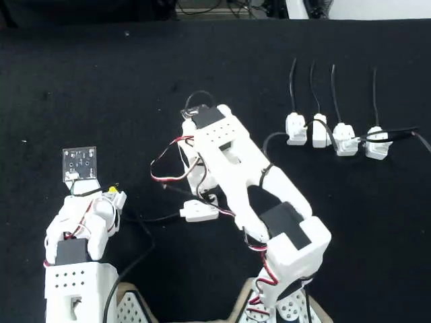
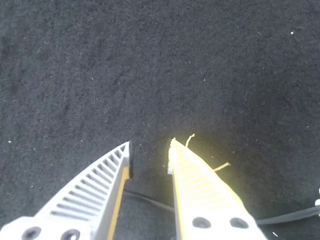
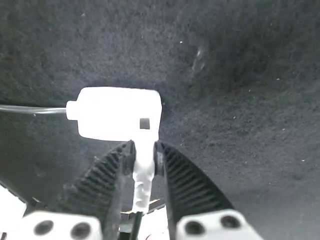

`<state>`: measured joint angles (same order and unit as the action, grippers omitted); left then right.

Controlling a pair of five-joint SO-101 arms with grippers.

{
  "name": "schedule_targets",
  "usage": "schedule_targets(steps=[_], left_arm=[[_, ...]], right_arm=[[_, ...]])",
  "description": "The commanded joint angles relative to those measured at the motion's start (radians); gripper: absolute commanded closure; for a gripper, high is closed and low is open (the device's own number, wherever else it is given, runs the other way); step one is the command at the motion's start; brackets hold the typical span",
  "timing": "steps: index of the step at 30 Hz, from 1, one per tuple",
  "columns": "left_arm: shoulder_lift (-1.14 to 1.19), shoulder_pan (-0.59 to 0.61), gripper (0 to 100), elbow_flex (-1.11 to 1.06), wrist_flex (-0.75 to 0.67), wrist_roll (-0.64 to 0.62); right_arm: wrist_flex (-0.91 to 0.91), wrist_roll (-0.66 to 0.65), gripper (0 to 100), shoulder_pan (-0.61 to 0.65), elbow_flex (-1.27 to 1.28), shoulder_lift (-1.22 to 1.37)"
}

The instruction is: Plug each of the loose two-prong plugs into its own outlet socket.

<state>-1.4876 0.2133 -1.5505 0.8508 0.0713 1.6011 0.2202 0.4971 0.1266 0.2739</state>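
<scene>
The right claw [image 3: 144, 146] is clamped tight on a narrow white plastic plug [image 3: 142, 172] that points straight ahead into the long side of a white rectangular outlet block [image 3: 117, 112] lying crosswise, while the left claw [image 2: 150, 145], slightly parted and empty, hangs farther off.

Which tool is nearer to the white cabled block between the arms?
Right: its tool grips a tab joined to the block. The left tool is apart, over bare cloth.

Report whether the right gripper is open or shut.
Shut on a white plug: in the right wrist view the right gripper has its fingers pressed against both sides of it, with no gap.
</scene>
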Motion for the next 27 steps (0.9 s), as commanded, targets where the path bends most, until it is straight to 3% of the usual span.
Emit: schedule_targets(steps=[1, 12, 23, 27], left_arm=[[-0.012, 0.010, 87, 0.005, -0.017, -0.005], [-0.012, 0.010, 87, 0.005, -0.017, -0.003], [-0.012, 0.010, 87, 0.005, -0.018, -0.003], [-0.012, 0.010, 87, 0.005, -0.017, -0.003]], right_arm=[[-0.006, 0.005, 98.8, -0.017, -0.002, 0.033], [-0.098, -0.061, 98.8, -0.018, 0.001, 0.038], [0.005, -0.092, 98.8, -0.017, 0.001, -0.134], [0.011, -0.163, 98.8, -0.018, 0.001, -0.157]])
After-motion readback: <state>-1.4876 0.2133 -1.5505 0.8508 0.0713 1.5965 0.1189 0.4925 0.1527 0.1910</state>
